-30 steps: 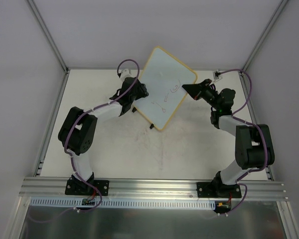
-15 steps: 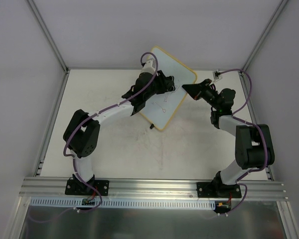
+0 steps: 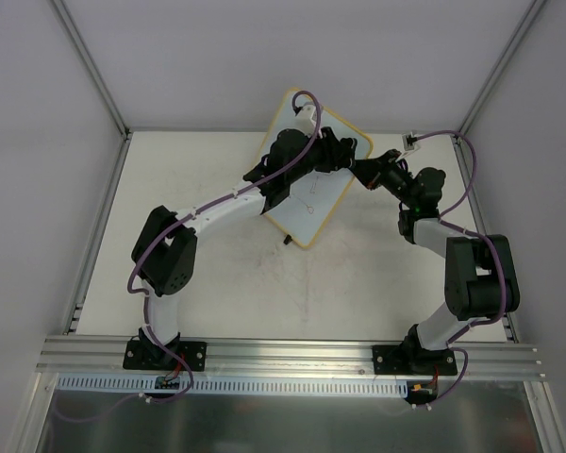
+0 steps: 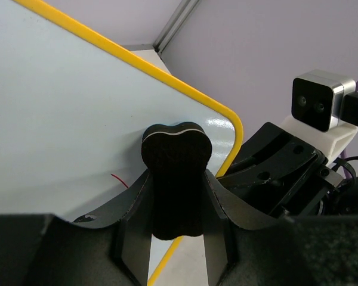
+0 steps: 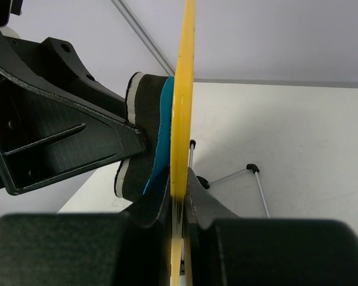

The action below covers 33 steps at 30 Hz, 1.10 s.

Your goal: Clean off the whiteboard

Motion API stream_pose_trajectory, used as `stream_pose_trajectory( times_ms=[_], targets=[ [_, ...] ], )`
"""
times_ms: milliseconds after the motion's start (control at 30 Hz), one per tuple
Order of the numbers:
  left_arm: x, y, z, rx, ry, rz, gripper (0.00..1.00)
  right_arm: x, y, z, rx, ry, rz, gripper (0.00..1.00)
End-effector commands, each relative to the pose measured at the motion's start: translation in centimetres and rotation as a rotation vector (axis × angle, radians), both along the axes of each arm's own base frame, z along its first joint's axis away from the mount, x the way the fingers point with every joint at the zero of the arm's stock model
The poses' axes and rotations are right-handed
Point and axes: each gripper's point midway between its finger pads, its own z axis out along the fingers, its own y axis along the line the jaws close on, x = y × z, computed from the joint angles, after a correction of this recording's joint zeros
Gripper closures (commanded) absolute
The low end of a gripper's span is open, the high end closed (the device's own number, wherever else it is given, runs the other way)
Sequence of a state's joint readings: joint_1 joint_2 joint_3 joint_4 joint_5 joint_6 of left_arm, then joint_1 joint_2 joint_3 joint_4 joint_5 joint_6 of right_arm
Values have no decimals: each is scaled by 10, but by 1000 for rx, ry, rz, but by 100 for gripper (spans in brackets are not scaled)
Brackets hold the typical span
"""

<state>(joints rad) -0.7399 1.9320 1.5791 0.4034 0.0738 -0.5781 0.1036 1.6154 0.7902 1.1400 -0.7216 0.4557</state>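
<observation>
The whiteboard [image 3: 313,209], white with a yellow frame, stands tilted at the back of the table, with a faint red doodle low on its face. My right gripper [image 3: 361,170] is shut on its right edge; in the right wrist view the yellow frame [image 5: 182,89] runs straight between the closed jaws [image 5: 180,199]. My left gripper [image 4: 178,179] is shut on a black eraser [image 4: 176,143], which presses against the whiteboard [image 4: 77,113] near its rounded right corner. A short red stroke [image 4: 119,180] shows beside the eraser. The eraser's blue face [image 5: 162,125] lies flat against the board.
Grey walls and metal frame posts [image 3: 94,75] enclose the white table [image 3: 217,274]. The board's thin wire legs [image 5: 253,179] with black feet rest on the table behind it. My two grippers sit close together at the board's right corner.
My left arm has swept the eraser from the board's left edge across its face to the upper right corner, over the spot where red scribbles showed. The right arm has held still.
</observation>
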Motion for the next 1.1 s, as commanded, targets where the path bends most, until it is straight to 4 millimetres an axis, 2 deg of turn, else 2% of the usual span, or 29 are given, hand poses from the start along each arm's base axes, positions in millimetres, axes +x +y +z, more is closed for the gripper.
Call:
stream_pose_trajectory(
  times_ms=[0,133,167,300,400,500,900,1067],
  targets=[
    [11,6,-19,111,-24,53,100,-32,32,13,-58,-130,201,100],
    [19,21,-28,162,-30,133,100,-31,31,13,-58,-131,198,100],
    [21,29,-39,186,-18,171,100,-31,31,12,-58,-128,198,100],
    [25,49,-44,214,-23,243,100,-32,32,13,-58,-130,201,100],
    [32,65,-53,202,12,266,100,-32,32,12,-58,-128,201,100],
    [33,69,-56,195,18,242,100,-31,31,12,-57,-127,200,100],
    [28,44,-46,194,-90,116,100,-31,31,12,-57,-127,200,100],
    [29,35,-25,190,-161,77,100,-32,32,12,-56,-126,202,100]
  ],
)
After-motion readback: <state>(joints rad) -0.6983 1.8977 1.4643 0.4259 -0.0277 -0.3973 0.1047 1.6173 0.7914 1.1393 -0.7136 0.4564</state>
